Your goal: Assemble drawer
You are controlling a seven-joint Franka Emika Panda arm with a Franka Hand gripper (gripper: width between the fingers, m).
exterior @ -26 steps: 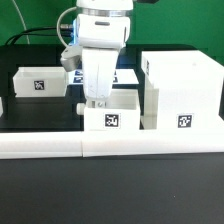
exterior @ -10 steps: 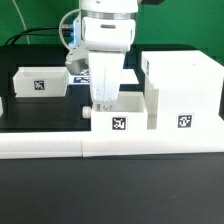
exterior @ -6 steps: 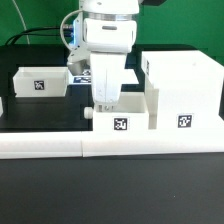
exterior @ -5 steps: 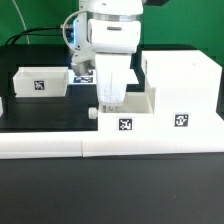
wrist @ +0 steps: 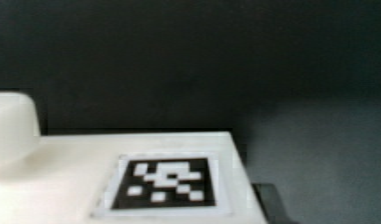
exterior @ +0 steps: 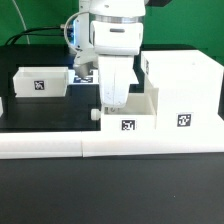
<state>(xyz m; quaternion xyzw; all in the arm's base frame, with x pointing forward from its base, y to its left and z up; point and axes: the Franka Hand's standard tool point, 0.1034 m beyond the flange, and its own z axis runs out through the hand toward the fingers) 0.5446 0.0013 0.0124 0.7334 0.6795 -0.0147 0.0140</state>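
- Casing [exterior: 190, 80]: plain white, with a black-and-white square tag [exterior: 183, 121].
- Near tray [exterior: 143, 112]: white, white knob [exterior: 96, 114], and a blocky black-on-white tag pattern [wrist: 166, 183].
- Far tray [exterior: 22, 80]: white, with a similar tag.
- Border bars [exterior: 110, 146]: white.
- Tabletop [exterior: 110, 195]: black.
- Hand [exterior: 112, 104]: white.

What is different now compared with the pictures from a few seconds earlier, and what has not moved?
The gripper moved toward the exterior view's right. The knobbed tray under it slid the same way and is now closer to the casing. The jaws clamp the tray's wall. The second tray, the casing and the border bars stayed in place.
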